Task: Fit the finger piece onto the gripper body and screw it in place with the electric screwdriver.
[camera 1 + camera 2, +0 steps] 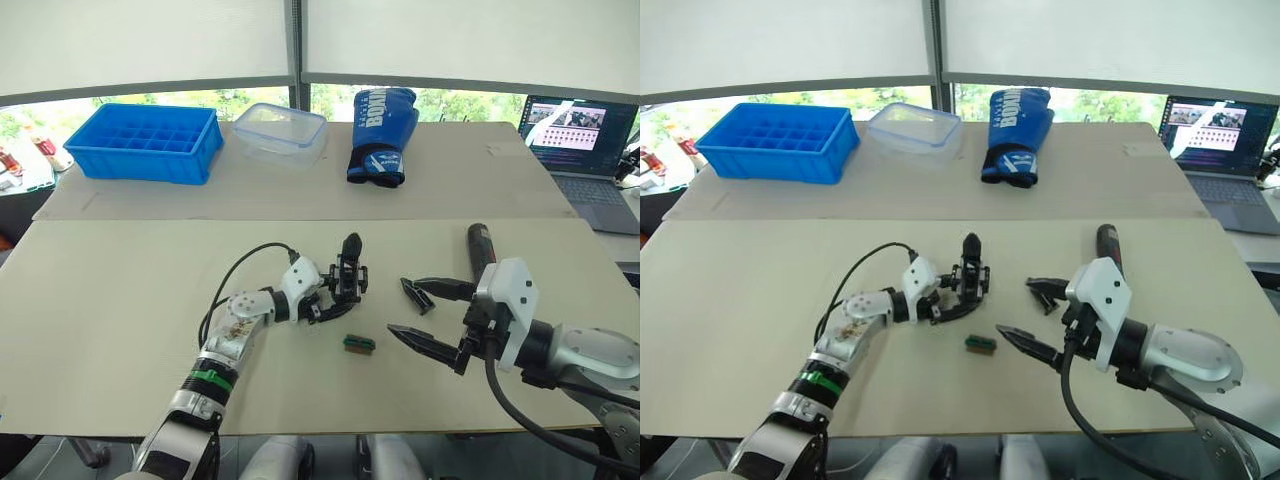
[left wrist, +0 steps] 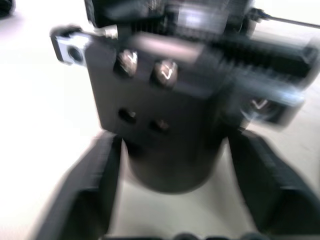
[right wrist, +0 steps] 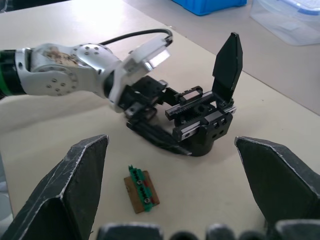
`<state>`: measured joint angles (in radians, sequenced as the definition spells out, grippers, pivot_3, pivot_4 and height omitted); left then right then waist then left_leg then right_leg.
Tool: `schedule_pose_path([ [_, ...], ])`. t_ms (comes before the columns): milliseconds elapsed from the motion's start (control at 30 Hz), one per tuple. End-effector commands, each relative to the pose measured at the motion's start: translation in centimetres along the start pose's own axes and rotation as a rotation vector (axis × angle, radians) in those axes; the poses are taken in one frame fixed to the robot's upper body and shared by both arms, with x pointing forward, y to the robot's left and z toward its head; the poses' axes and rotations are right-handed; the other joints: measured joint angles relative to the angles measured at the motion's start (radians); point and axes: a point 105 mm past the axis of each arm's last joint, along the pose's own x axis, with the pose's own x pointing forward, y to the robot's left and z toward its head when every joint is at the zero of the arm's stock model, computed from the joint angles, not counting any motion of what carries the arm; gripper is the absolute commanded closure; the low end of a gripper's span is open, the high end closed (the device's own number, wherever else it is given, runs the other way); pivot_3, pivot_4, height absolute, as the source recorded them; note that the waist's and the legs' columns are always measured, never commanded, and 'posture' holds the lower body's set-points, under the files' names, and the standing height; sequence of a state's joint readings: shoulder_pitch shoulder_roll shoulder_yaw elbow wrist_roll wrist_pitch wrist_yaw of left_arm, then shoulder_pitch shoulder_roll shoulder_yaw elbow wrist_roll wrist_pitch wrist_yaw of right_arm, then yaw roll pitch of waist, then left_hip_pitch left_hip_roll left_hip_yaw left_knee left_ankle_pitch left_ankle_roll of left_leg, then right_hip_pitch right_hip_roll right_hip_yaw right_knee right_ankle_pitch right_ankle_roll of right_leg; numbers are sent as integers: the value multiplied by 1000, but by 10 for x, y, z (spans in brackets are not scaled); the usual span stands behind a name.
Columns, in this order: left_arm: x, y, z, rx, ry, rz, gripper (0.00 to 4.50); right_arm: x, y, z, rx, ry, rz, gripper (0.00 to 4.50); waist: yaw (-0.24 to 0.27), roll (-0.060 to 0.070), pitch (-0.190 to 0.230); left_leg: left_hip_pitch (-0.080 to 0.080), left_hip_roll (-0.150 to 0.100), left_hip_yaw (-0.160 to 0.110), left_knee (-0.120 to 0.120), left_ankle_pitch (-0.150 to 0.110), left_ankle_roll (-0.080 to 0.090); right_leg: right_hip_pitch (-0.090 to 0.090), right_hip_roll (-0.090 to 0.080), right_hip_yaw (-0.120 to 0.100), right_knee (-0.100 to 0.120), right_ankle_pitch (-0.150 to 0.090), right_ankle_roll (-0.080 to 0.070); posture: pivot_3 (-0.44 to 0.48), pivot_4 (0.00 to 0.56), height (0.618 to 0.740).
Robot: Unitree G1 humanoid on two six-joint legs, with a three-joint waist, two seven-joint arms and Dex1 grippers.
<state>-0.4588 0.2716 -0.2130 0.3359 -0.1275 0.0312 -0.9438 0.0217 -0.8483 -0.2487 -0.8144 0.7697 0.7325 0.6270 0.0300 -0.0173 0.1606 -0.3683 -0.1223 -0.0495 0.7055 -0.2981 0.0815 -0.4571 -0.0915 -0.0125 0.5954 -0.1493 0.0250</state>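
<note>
Left gripper (image 1: 330, 300) apparently clasps the gripper body (image 1: 347, 278); right gripper (image 1: 425, 315) has its jaws spread and empty.

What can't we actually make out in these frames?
- Screwdriver: the right gripper covers its lower end in the eye views, so the bit is hidden.
- Gripper body: blurred in the left wrist view, screw holes unclear.
- Finger piece: too small in the eye views for detail.
- Laptop: cut by the frame edge.
</note>
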Motion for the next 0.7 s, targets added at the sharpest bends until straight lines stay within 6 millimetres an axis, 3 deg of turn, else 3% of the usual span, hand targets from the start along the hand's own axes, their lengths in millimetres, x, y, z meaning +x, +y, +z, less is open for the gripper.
schedule_pose_path([
  [33, -33, 6, -5, -1, 62, -7, 17, -7, -9, 14, -32, 28, -2, 0, -7, 0, 0, 0, 0, 0, 0, 0, 0, 0, 0, 0, 0, 0, 0, 0, 150, 740],
  [100, -50, 8, -1, 5, 83, -33, 17, -9, -15, 18, -12, 60, 13, 0, -13, 0, 0, 0, 1, 0, 0, 0, 0, 0, 1, 0, 0, 0, 0, 0, 150, 740],
  [167, -70, 6, 16, 9, 85, -107, 17, -12, -25, 17, 15, 158, 26, 0, -17, 0, 0, 0, 1, 0, 0, 0, 0, -1, 1, 0, 0, 0, 0, 0, 150, 740],
  [333, -103, -16, 85, 71, 58, -354, 17, -6, -62, 10, 153, 402, -26, 0, -15, 1, 1, -2, 1, 0, 0, 0, 1, -2, -1, -1, -1, 0, -1, 0, 150, 740],
  [533, -107, -35, 132, 170, 10, -475, 17, 17, -88, -3, 399, 639, -75, 0, -19, 1, 1, -3, 0, 0, 0, -1, 2, -1, -3, 1, -2, 0, -1, 0, 150, 740],
  [700, -102, -46, 150, 223, -33, -514, 17, 26, -96, -36, 474, 823, -115, 0, -17, 1, 1, -4, 0, -1, -1, -1, 2, -3, -3, 0, -2, 0, -2, 0, 150, 740],
])
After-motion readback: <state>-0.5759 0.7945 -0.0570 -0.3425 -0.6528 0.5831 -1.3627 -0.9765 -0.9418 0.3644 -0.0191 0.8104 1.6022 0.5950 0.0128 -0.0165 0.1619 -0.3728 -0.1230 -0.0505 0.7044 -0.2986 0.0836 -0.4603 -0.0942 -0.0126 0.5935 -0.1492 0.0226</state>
